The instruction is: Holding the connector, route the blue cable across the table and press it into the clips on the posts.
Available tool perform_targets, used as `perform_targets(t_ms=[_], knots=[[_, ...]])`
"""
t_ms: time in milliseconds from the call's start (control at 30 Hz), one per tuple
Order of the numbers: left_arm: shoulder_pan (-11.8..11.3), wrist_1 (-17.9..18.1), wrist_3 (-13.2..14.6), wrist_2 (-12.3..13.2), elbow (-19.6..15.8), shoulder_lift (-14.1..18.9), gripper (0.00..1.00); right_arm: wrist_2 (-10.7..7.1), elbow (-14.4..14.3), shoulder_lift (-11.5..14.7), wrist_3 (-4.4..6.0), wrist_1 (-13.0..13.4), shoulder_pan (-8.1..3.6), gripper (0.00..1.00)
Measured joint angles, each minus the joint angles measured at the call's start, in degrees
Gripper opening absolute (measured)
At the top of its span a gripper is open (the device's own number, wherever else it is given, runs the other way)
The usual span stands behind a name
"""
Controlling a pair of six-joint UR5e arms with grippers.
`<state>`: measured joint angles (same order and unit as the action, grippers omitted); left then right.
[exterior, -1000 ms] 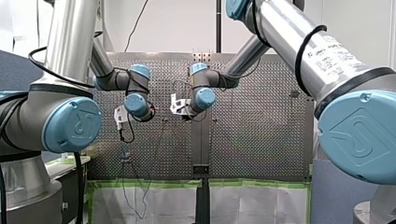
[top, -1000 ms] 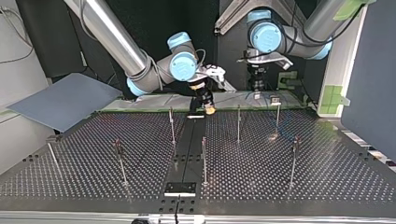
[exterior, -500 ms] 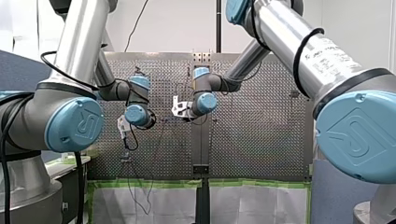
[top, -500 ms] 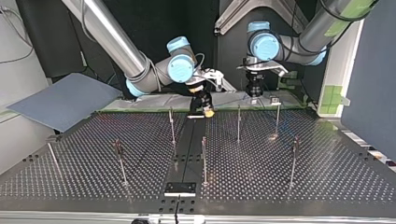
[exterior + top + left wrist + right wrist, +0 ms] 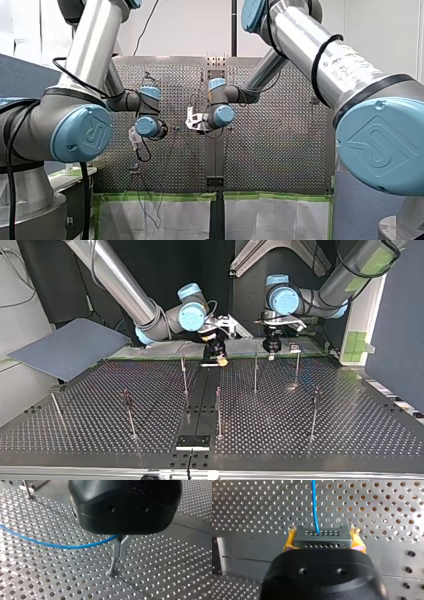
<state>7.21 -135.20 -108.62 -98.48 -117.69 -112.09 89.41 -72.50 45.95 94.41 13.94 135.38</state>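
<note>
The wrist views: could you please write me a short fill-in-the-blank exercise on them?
The dark grey perforated connector block sits between my right gripper's ____ pads.
The thin cable leaving the block is ____.
My left gripper's unpadded fingers are bare ____.
Missing: yellow; blue; metal.

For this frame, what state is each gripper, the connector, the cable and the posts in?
right gripper: shut on the connector.
connector: held, with the blue cable leaving it ahead.
left gripper: shut on the blue cable.
blue cable: slack and curved, in no clip that shows.
posts: upright.
</note>
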Motion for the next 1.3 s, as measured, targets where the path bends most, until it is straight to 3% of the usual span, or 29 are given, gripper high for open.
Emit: perform_targets(t_ms=[533,767,967,1300], knots=[[-2.7,0.3,-1.4,2.7,4.5,-2.7,0.0,-0.63,1.1,0.0,0.28,-0.1,-2.67,0.0],[-2.5,1.0,-0.4,3.3,5.1,-5.8,0.0,-0.64,1.2,0.0,0.33,0.0,-3.31,0.0],[-2.4,1.5,-0.6,5.0,7.9,-8.7,0.0,-0.66,1.6,0.0,0.33,0.1,-3.65,0.0],[-4.0,0.2,-1.0,3.2,11.6,-9.2,0.0,-0.63,2.0,0.0,0.09,0.3,-4.9,0.0]])
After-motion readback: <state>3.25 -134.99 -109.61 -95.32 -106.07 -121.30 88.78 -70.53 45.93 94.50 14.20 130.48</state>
